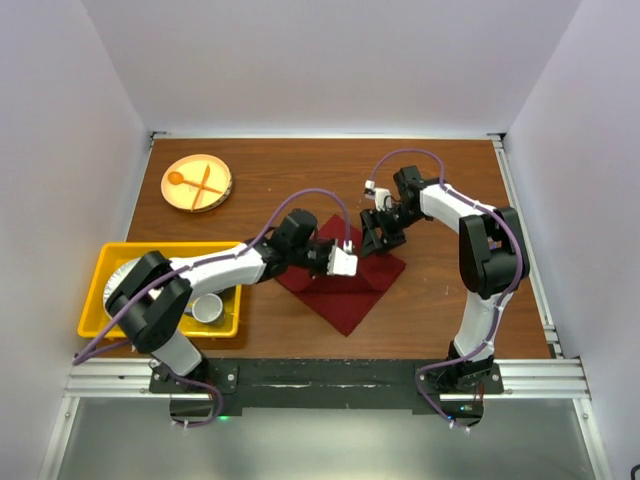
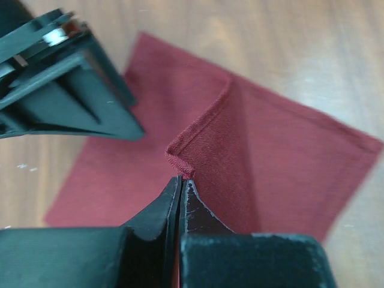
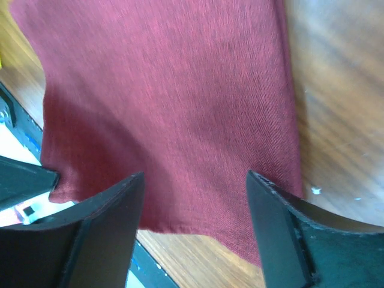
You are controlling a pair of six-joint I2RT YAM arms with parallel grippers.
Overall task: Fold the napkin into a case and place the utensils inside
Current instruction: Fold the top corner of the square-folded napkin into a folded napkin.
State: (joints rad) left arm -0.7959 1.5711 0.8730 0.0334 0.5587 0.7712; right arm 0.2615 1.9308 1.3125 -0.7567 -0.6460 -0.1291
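Napkin [image 2: 270, 150] is pinched at its hem by the left pincer [image 2: 181, 181], likely for folding. Right pincer [image 3: 195, 175] hangs spread above.

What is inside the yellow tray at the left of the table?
A grey cup stands in the yellow tray. The left arm covers much of the tray, but a white plate also shows inside.

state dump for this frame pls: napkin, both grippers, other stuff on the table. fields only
napkin: maroon, spread on the table, one edge raised into a ridge
left gripper: shut on the napkin's raised edge
right gripper: open, over the napkin, holding nothing
utensils: on the plate
plate: far left, holds orange spoon and fork
yellow bin: near left, cup inside
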